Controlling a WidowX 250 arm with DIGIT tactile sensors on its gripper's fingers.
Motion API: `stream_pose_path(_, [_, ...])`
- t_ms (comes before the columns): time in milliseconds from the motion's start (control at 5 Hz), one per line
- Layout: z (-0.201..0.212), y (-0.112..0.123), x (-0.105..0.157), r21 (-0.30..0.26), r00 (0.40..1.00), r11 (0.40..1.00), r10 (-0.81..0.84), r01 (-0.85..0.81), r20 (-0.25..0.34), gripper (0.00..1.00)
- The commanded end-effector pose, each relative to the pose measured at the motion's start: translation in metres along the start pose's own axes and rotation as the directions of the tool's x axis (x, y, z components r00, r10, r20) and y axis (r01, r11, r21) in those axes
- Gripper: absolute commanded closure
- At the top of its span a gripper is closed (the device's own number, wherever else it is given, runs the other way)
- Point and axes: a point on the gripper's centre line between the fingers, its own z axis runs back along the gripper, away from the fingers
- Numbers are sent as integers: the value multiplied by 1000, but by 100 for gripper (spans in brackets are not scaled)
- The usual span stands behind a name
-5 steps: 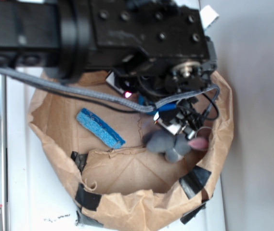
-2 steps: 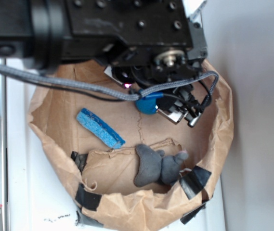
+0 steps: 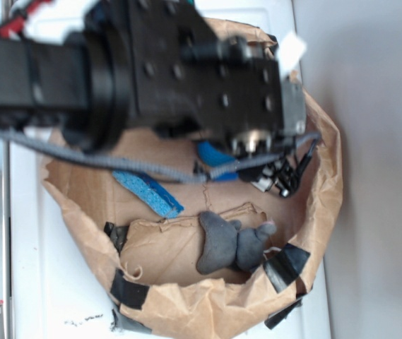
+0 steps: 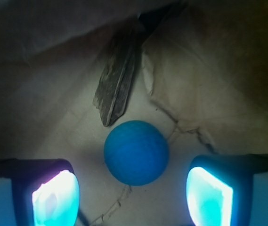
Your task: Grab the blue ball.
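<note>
The gripper (image 4: pixel 133 193) is open, one finger on each side of the blue ball (image 4: pixel 136 152) without contact. The ball rests on the floor of the paper bag (image 3: pixel 328 183), near its middle, apart from the grey plush bunny (image 3: pixel 232 244) and the blue sponge (image 3: pixel 151 192).

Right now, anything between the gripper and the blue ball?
Nothing visible. In the wrist view the blue ball lies on bare paper between the open gripper fingers, gaps on both sides. The dark strip lies beyond it.

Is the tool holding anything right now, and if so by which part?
Nothing is held. The tool is open, its fingers on either side of the small round teal-blue ball, gaps showing both sides.
</note>
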Motion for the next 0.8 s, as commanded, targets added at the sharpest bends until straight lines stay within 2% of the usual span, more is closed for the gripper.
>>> stream_pose_path(0, [-20, 0, -5, -5, 997, 999, -42, 42, 69, 0])
stream_pose_path(200, [-37, -5, -8, 57, 993, 998, -45, 39, 106, 0])
stream_pose_path(400, [-38, -4, -7, 75, 995, 997, -12, 5, 103, 100])
stream_pose_path(600, [-34, -3, -7, 76, 993, 997, -24, 15, 116, 100])
